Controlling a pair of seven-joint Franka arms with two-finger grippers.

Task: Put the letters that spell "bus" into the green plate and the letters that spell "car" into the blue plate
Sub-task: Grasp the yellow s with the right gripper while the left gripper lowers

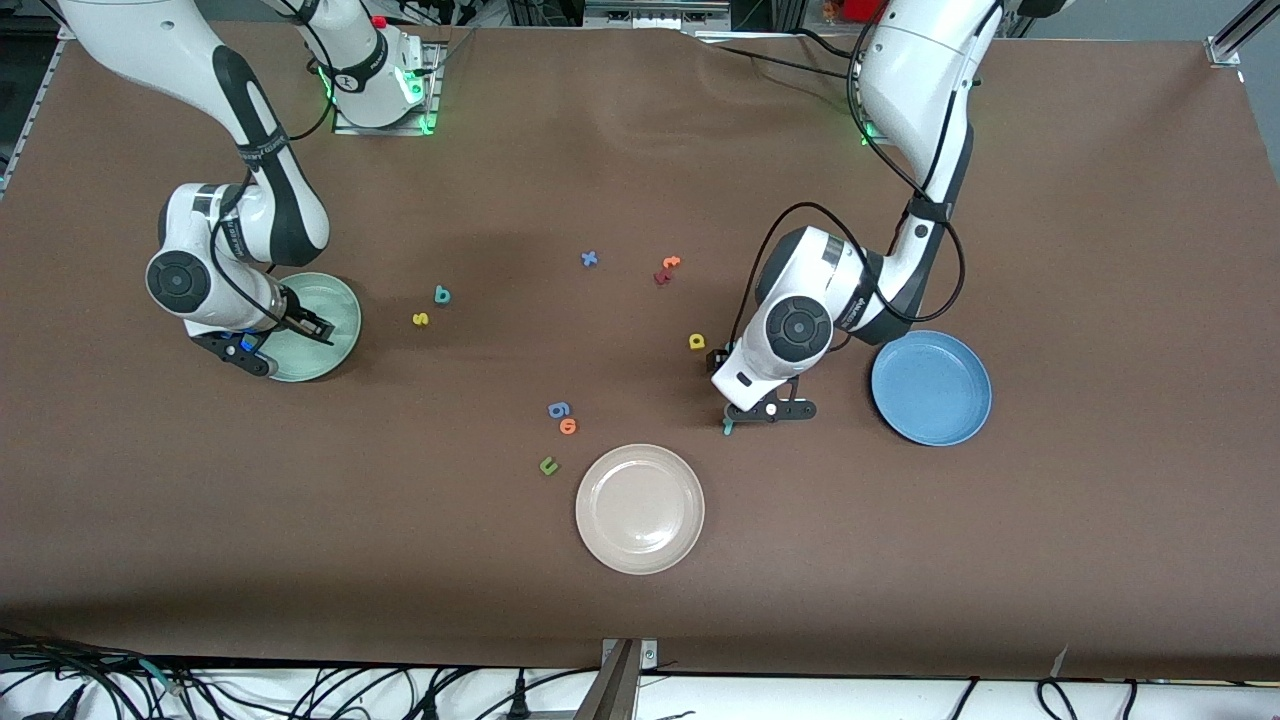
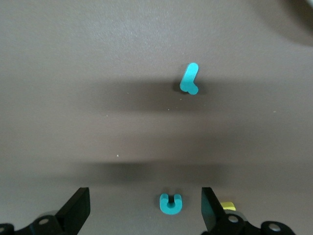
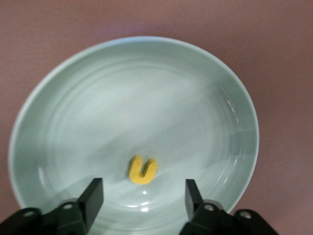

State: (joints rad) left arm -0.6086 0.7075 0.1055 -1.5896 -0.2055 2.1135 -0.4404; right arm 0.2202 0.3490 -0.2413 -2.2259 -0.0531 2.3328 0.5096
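Note:
My right gripper (image 1: 305, 323) (image 3: 142, 196) hangs open over the green plate (image 1: 335, 300) (image 3: 137, 88), with nothing between its fingers. A yellow "u" (image 3: 143, 169) lies in that plate just past the fingertips. The teal "b" (image 1: 442, 294) and yellow "s" (image 1: 420, 319) lie on the table beside the plate, toward the middle. My left gripper (image 1: 735, 362) (image 2: 145, 205) stands open low over the table, its jaws on either side of the teal "c" (image 2: 170, 203) (image 1: 727, 346) without touching it. The teal "1" (image 2: 190, 79) (image 1: 728, 425) and yellow "a" (image 1: 697, 342) lie close by. The blue plate (image 1: 931, 387) holds nothing.
A cream-white plate (image 1: 640, 508) sits nearest the front camera. A green "u" (image 1: 548, 465), a blue letter (image 1: 559, 409) and an orange one (image 1: 568, 426) lie beside it. A blue "x" (image 1: 589, 258) and orange-red letters (image 1: 667, 268) lie mid-table.

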